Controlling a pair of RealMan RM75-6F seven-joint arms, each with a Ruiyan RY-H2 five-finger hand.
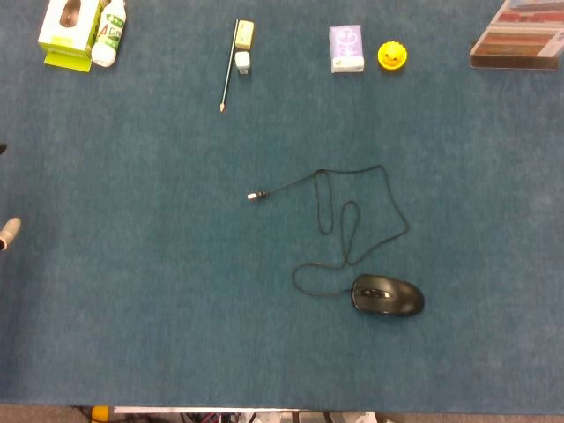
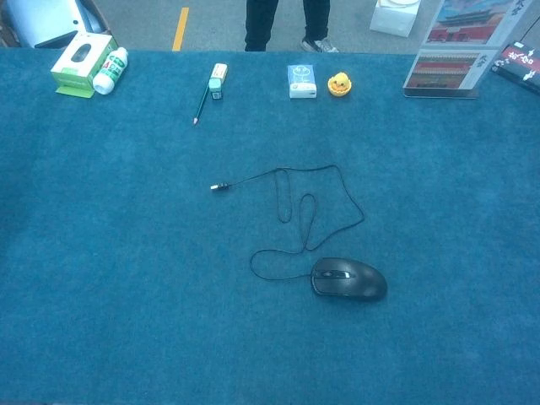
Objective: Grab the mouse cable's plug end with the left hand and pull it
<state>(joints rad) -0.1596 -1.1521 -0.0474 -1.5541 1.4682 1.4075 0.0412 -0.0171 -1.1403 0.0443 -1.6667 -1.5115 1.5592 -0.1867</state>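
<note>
Nearest the camera lies the black mouse, flat on the blue desk toward the lower middle of both views. Its thin black cable leaves the mouse's left end, curls in a small loop just beside it, rises through a narrow upright loop, then sweeps in a wider arc before running leftward to the plug end. That plug end rests on bare cloth, well left of and above the mouse, with nothing touching it. At the far left edge of the head view a pale tip of the left hand pokes into the picture, well apart from the plug end and lower than it; too little shows to tell whether its fingers are apart or together. The right hand shows in neither view. Along the far edge of the desk, from left to right, sit a green and white box with a white bottle touching its right side, a pencil lying beside a small eraser, a small purple and white box, a yellow toy just right of it, and an upright clear stand with a picture card toward the right corner.
</note>
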